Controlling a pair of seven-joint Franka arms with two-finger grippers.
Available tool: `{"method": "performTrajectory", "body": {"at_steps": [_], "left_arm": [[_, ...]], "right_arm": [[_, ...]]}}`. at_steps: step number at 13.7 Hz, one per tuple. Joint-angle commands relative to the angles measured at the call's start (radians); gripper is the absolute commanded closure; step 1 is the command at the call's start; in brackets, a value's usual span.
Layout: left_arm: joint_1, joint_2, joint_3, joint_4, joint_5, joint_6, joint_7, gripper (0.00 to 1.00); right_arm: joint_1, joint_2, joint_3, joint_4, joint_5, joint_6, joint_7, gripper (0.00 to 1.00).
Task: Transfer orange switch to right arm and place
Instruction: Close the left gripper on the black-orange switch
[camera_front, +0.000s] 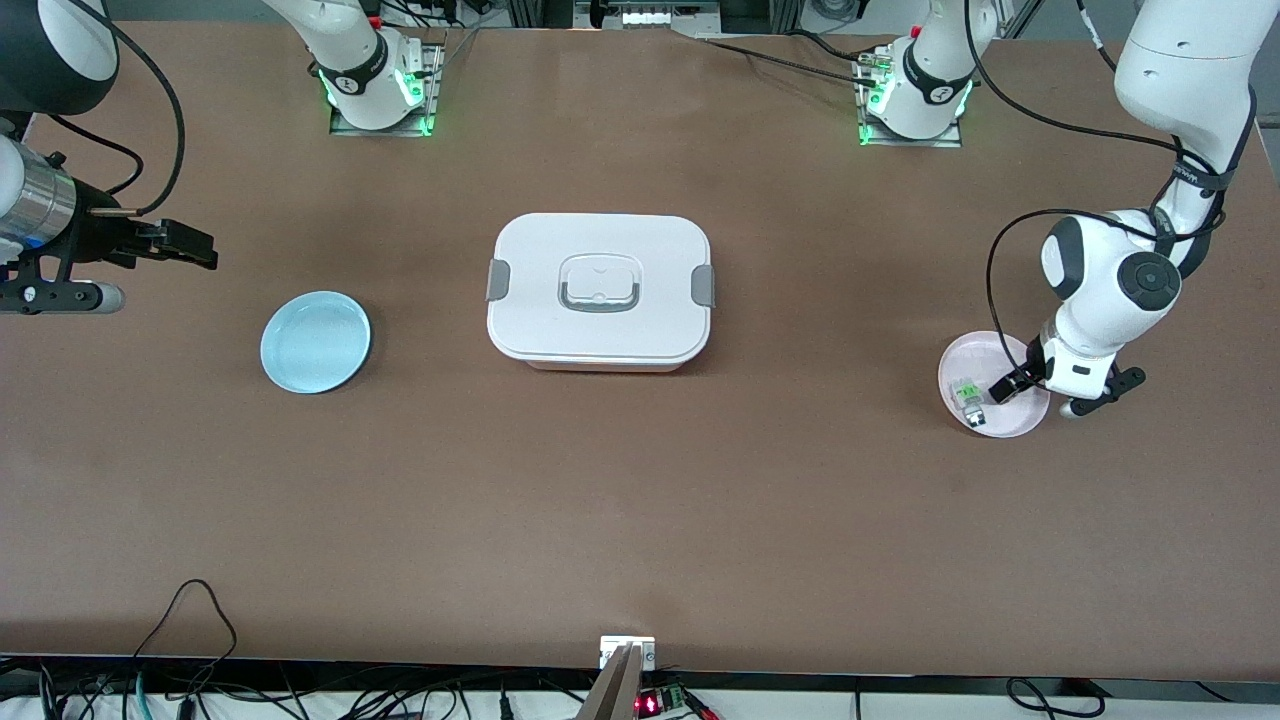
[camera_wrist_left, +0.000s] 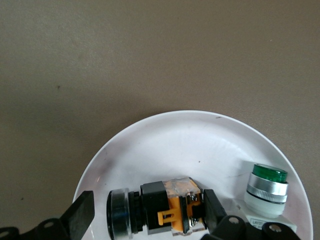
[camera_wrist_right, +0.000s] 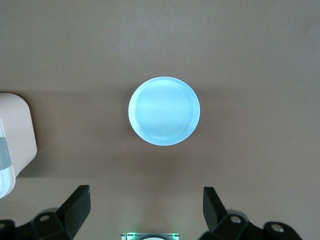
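The brown tabletop (camera_front: 640, 500) carries three items directly. A white lidded box (camera_front: 600, 292) with grey side latches sits at its centre, well apart from both pincers. A light blue plate (camera_front: 316, 342) lies toward the right arm's end, near the right pincer (camera_front: 190, 245) and nearer to the front camera. A pink plate (camera_front: 975, 355) lies under the left pincer (camera_front: 1010, 385) at the left arm's end.

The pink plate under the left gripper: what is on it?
On the pink plate lie the orange switch, between the open fingers of the left gripper, and a green-topped component beside it. The gripper hides part of the plate.
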Motion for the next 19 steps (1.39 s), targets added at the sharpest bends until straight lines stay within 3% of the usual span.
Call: {"method": "performTrajectory", "body": {"at_steps": [1,2,3,5,11,15,19], "left_arm": [[0.011,0.015,-0.004,0.015,0.025,0.007,-0.009,0.35],[0.011,0.015,-0.004,0.016,0.025,0.007,-0.008,0.46],[0.011,0.015,-0.004,0.016,0.025,0.004,-0.008,0.65],[0.011,0.014,-0.004,0.019,0.025,0.003,-0.011,0.81],[0.009,-0.014,-0.009,0.038,0.025,-0.04,0.012,0.83],[-0.003,-0.066,-0.021,0.175,0.025,-0.343,0.023,0.9],[-0.001,-0.112,-0.079,0.323,0.019,-0.63,0.063,1.0]], "right_arm": [[0.001,0.005,-0.003,0.019,0.007,-0.016,-0.006,0.0],[-0.001,0.005,-0.003,0.019,0.007,-0.016,-0.006,0.0],[0.001,0.005,-0.003,0.019,0.007,-0.018,-0.003,0.0],[0.002,0.005,-0.003,0.017,0.007,-0.02,-0.003,0.0],[-0.002,0.013,-0.003,0.017,0.009,-0.018,-0.003,0.0],[-0.002,0.013,-0.004,0.017,0.009,-0.018,-0.003,0.0],[-0.001,0.013,-0.003,0.017,0.009,-0.016,-0.003,0.0]]}}
